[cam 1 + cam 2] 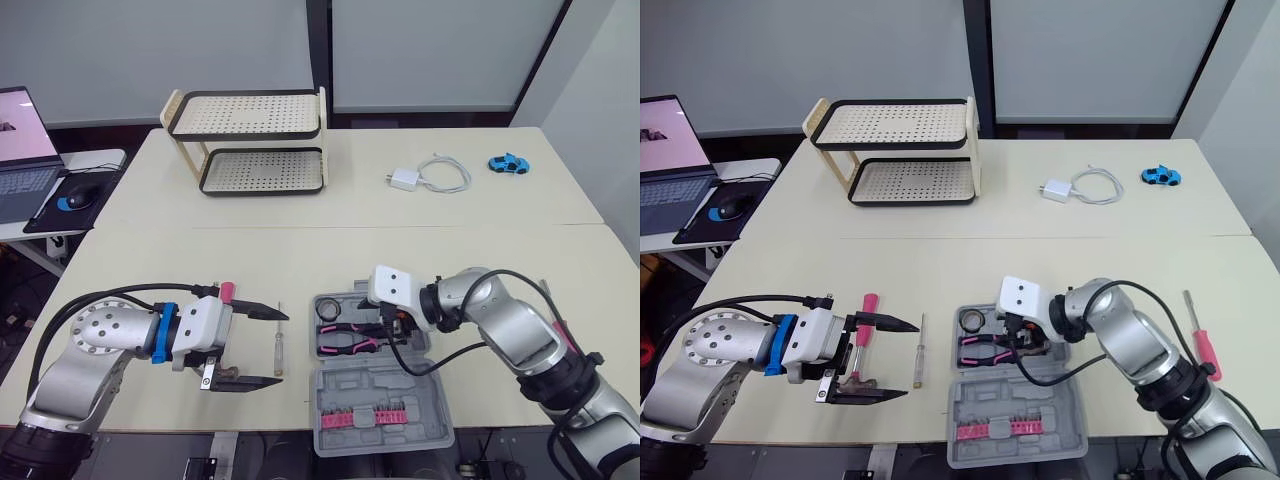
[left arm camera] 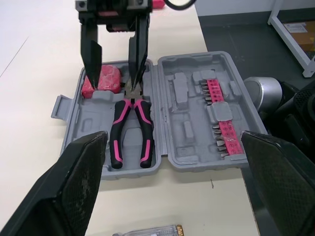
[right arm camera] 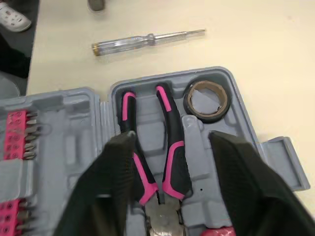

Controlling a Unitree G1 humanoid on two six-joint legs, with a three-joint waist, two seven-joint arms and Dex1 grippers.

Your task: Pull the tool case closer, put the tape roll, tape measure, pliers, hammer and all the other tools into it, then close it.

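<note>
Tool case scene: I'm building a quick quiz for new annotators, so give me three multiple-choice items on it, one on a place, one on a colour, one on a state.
1. Where does the tape roll lie?
A) in the tool case
B) on the rack
C) beside the charger

2. What colour are the handles of the pliers?
A) blue and yellow
B) pink and black
C) plain green

3. How is the tool case?
A) shut
B) open, both halves lying flat
C) standing on edge

Answers:
1 A: the roll sits in a recess beside the pliers' handles.
2 B: pink with black grips.
3 B: both moulded insides face up on the table.
</note>
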